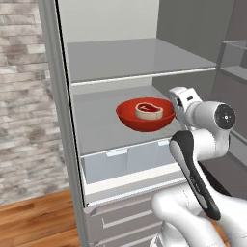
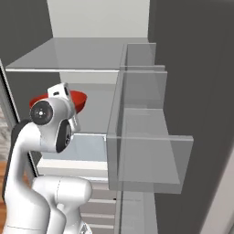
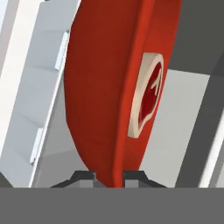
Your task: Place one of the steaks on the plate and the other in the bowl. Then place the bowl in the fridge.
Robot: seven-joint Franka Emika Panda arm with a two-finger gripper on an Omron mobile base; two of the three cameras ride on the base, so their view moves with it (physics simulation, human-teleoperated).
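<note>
Clamped on the rim of the bowl (image 3: 103, 100), the fingers (image 3: 85, 176) hold it, steak (image 1: 148, 110) inside, above the fridge (image 1: 62, 144) shelf's front edge. Final step; next, lowering and letting go.

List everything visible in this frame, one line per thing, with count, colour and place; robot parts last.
bowl: one, glossy red, held by its rim inside the open fridge, over the middle shelf
steak: one, red with a pale fat rim, lying in the bowl
fridge: one, grey frame with pale shelves and drawers below, open ahead of the robot
door shelves: translucent grey, to the right
brick wall: grey-brown, left of the fridge
wood floor: brown, lower left
gripper: one, dark fingertips pinching the bowl's rim
arm: one, white with dark joints
</note>
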